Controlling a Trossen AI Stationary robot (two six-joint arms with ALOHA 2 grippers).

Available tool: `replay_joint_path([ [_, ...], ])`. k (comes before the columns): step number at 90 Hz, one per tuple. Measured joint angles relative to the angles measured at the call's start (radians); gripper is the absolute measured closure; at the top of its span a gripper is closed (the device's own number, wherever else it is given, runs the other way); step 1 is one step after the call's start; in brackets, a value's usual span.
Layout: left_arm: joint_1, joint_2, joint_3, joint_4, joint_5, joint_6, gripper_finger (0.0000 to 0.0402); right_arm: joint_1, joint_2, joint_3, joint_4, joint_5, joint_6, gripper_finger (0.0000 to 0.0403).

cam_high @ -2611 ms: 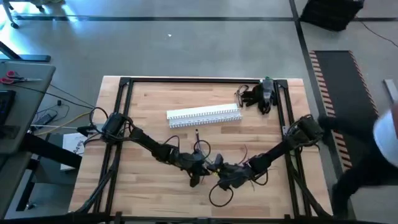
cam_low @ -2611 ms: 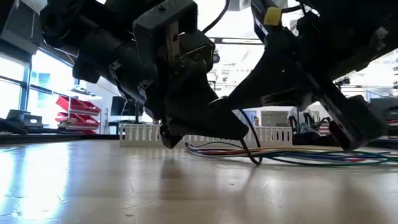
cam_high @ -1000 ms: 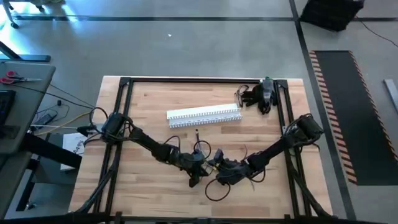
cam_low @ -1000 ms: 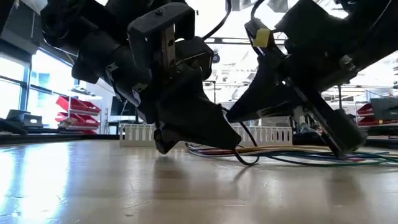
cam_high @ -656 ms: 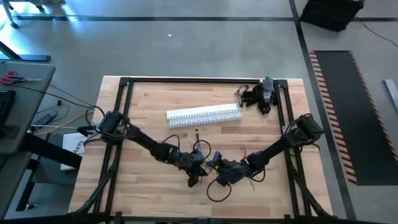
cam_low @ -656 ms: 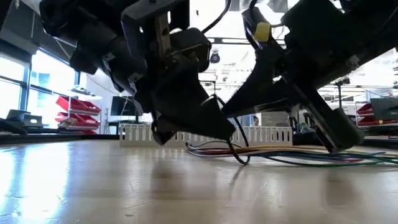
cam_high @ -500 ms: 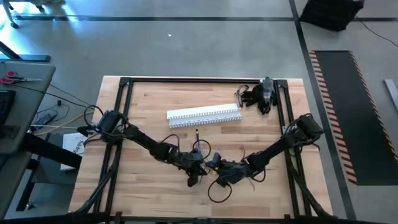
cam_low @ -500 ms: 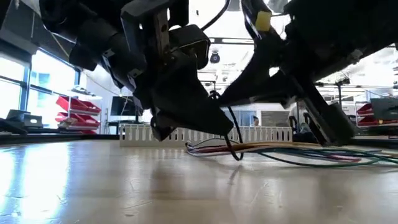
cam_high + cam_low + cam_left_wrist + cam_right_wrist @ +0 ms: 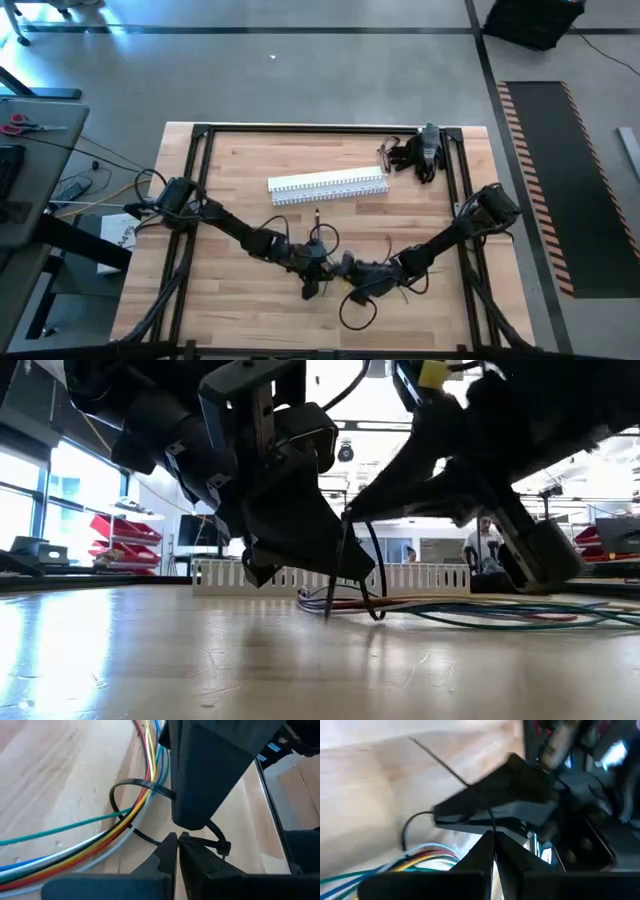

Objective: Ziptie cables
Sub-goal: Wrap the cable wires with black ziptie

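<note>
Cables [image 9: 131, 815]: a loose bundle of thin wires in green, blue, white, yellow, orange and red, running side by side and curving together; they lie flat on the bench [image 9: 240, 170], near its front middle, between the two grippers.
Zip tie [image 9: 150, 787]: a thin black strap looped around the bundle, its loop standing wide and slack off the wires; a long thin tail [image 9: 439, 762] sticks out straight beyond the grippers.
Left gripper [image 9: 177, 840]: low over the bench just beside the cables, jaws pressed together on the black strap near its small head.
Right gripper [image 9: 492, 836]: facing the left one, nearly tip to tip with it, jaws closed on a thin black strand of the tie.
Low view: both grippers [image 9: 345, 560] hang close above the wood, the black loop dropping between them to the wires [image 9: 470, 610], which trail off across the bench.
White slotted channel [image 9: 328, 185]: lies farther back on the bench, well apart from the bundle.
Dark clump [image 9: 415, 152]: black items at the back right corner, too small to identify.
Person [image 9: 484, 545]: stands in the room behind.
</note>
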Motion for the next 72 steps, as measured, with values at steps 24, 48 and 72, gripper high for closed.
replay_joint_path([
  [24, -0.007, 0.0, 0.0, 0.0, -0.062, 0.013, 0.0401, 0.079, -0.005, 0.0, 0.003, 0.103, 0.325, 0.0335],
  [48, -0.029, 0.0, 0.001, -0.001, -0.177, 0.071, 0.0401, 0.11, -0.087, 0.0, -0.083, 0.056, 1.173, 0.0274],
  [72, -0.066, 0.0, 0.001, -0.003, -0.343, 0.202, 0.0401, -0.012, -0.087, -0.011, -0.092, -0.214, 1.829, 0.0272],
])
